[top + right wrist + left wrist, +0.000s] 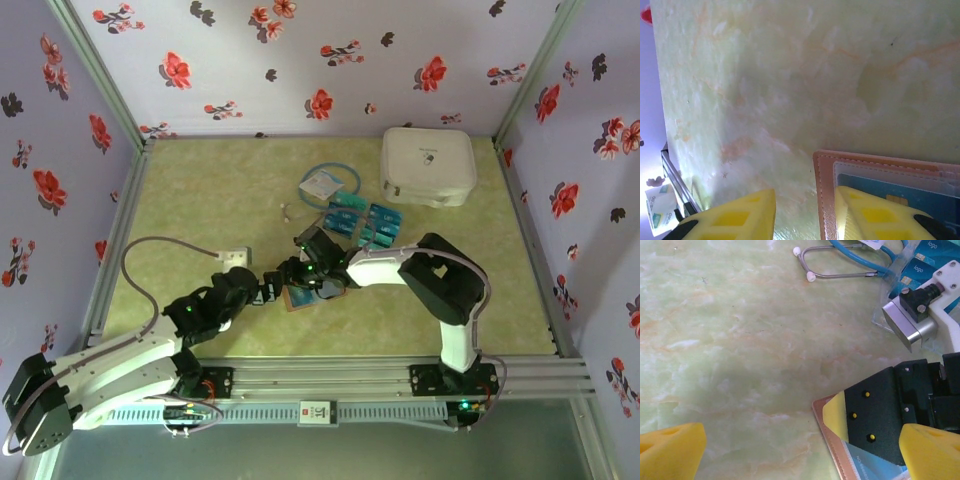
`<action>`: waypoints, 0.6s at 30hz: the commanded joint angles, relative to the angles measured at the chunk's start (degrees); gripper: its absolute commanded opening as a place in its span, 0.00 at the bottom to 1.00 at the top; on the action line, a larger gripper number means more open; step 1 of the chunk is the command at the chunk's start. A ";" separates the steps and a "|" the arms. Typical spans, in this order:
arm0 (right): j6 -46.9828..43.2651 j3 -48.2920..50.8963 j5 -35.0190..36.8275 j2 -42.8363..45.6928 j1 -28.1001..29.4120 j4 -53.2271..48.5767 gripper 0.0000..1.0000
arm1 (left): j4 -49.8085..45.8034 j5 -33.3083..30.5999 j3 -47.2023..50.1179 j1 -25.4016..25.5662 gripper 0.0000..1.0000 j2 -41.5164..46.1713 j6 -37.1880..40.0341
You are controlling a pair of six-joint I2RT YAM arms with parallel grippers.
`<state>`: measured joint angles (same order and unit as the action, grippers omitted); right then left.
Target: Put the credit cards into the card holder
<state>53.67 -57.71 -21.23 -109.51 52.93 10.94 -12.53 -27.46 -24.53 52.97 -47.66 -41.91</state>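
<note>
R pincer (pixel 805 200) half-open, empty, straddling card holder (pixel 865 157) edge; L pincer (pixel 800 440) wide beside it. Risk: holder unpinned, slides, 1 credit card (pixel 880 187) pops out.

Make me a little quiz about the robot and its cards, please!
1. True or false: the left gripper is wide open.
2. What sits inside the card holder? A a blue card, B a coin, C a key.
3. Which big thing lies just beyond the loose credit cards?
Key: 1 true; 2 A; 3 the white case.
</note>
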 commanded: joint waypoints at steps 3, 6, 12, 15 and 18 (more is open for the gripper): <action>-2.71 -0.52 1.58 4.57 -0.89 -5.75 0.37 | 1.62 -1.47 0.56 -0.27 1.00 -0.89 -1.21; -5.49 0.29 3.17 8.60 -3.65 -9.93 0.39 | 1.88 -0.60 0.05 -0.41 1.00 -2.20 -0.76; -9.65 4.21 3.35 13.23 -10.57 -14.82 0.42 | 4.08 2.89 -2.17 -0.40 1.00 -7.35 1.03; -12.08 4.98 3.53 13.58 -12.74 -16.94 0.42 | 4.94 4.88 -4.57 -0.36 1.00 -11.95 1.17; -13.68 4.98 3.14 12.54 -13.96 -17.96 0.42 | 5.25 6.50 -7.79 -0.25 1.00 -17.94 1.22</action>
<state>43.62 -53.41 -18.57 -96.44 39.42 -3.38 -9.43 -23.03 -28.71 52.97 -62.22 -41.60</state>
